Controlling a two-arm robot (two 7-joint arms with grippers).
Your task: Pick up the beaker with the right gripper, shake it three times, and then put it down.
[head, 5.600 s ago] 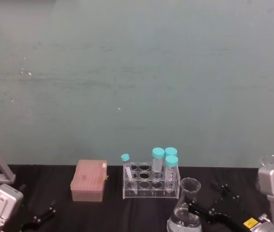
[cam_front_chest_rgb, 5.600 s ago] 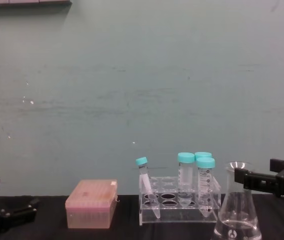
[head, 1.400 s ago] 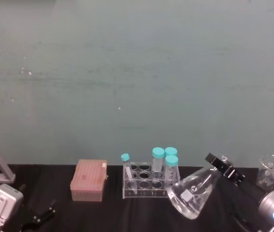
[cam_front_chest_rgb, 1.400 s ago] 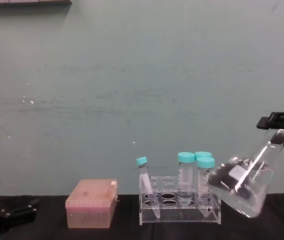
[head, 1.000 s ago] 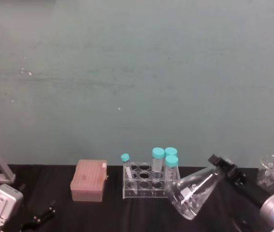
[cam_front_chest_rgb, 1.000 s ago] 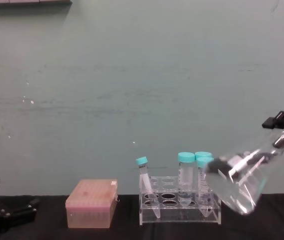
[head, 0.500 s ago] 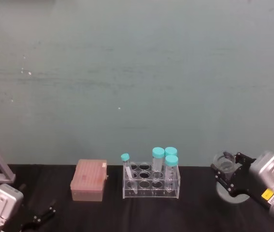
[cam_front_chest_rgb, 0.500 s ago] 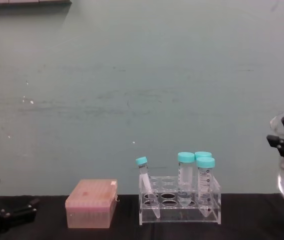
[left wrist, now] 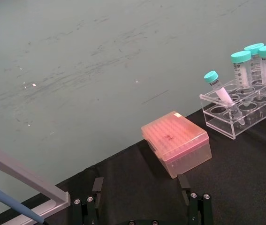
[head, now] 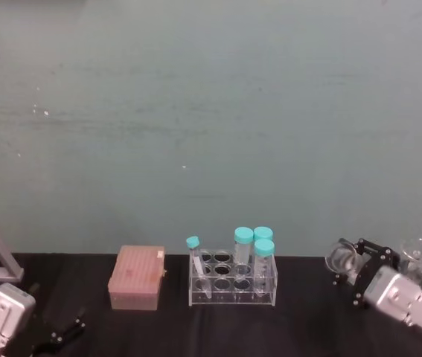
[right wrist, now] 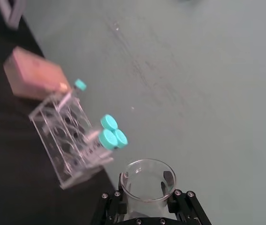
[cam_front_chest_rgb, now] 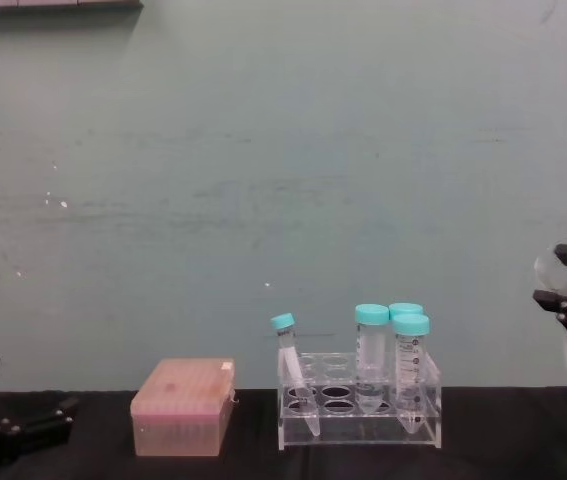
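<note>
the right hand is clamped on the neck of the beaker, holding it clear of the table at the lower right of the head view. a second ago the beaker hung steeply tipped, base swung toward the tube rack in the lower middle. now it has swung back out, mouth leaning left, and in the chest view it sits at the right edge. i judge this one stroke within the shaking, with the set-down still ahead. the left hand rests open, low at the left.
</note>
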